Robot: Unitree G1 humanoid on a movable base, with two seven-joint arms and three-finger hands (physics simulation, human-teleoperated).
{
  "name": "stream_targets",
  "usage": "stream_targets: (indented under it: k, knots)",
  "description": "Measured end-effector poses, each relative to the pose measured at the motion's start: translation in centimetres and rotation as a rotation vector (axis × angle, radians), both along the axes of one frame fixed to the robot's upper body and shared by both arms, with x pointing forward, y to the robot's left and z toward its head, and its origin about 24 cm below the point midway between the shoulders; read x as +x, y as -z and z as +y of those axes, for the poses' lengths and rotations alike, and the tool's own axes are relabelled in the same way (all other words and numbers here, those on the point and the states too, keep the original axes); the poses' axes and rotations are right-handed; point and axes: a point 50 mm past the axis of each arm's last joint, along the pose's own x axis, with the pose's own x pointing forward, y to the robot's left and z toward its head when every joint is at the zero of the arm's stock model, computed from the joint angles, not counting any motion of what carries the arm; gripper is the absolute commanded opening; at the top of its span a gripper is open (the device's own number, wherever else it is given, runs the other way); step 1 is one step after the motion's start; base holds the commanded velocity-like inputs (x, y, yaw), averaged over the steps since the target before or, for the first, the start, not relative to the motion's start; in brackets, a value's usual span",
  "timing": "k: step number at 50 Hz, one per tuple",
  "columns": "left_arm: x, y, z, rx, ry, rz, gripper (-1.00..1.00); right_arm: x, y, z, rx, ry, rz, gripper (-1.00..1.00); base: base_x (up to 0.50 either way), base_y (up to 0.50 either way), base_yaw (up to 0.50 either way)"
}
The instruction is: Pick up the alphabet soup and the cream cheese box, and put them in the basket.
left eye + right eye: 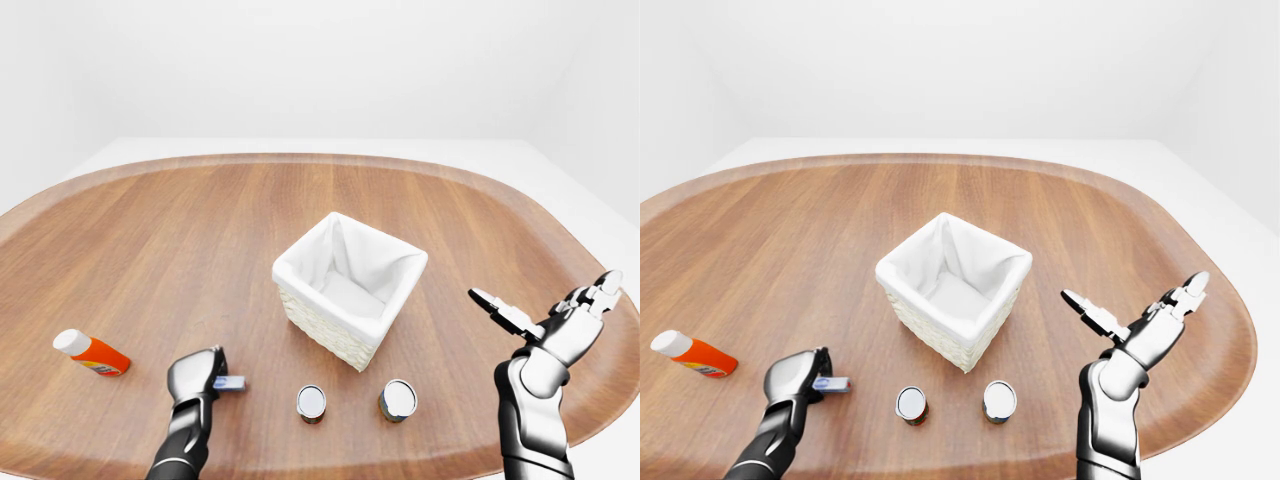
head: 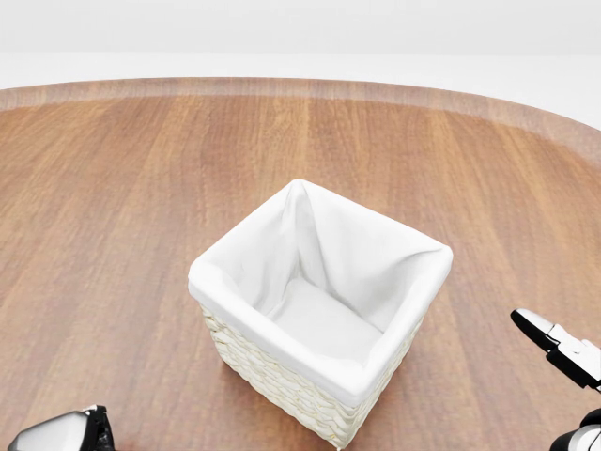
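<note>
At the center of the left-eye view we see the basket [image 1: 349, 289], a woven white box with a white cloth lining, standing on the wooden table [image 1: 180, 230]; inside it only the lining shows. Below the basket, near the bottom edge of this view, two cans stand upright and apart from each other: the left can [image 1: 311, 402] and the right can [image 1: 398, 399]. Both show us only their metal tops, so we cannot tell from the labels which one is the alphabet soup. At the lower left of the view our left hand [image 1: 196, 374] is low over the table, and its fingers are closed together around a small flat blue-grey box [image 1: 231, 383] that sticks out to the right of the hand. It may be the cream cheese box, but it is too small for us to read. Far at the left edge an orange bottle [image 1: 90, 352] with a white cap stands upright, well apart from the hand. At the lower right our right hand [image 1: 548, 316] is raised above the table edge with its fingers spread wide, and it holds nothing. The head view shows mostly the basket, with a corner of each hand at the bottom.
</note>
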Motion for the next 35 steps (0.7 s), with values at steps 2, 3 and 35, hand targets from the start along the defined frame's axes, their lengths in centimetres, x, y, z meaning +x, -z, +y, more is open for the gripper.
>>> stream_targets:
  k: [2,3,35]
  knots:
    - [-0.3,0.0,0.1,0.003,0.002,0.006,-1.0,0.0,0.0,0.0,0.0,0.0,0.001,1.0,0.0,0.0,0.0]
    - [-0.4,0.0,0.2,0.008,0.006,0.009,-1.0,0.0,0.0,0.0,0.0,0.0,0.001,1.0,0.0,0.0,0.0]
    - [-0.7,-3.4,0.5,-0.021,-0.015,-0.108,-1.0,0.0,0.0,0.0,0.002,0.001,-0.001,1.0,0.0,0.0,0.0]
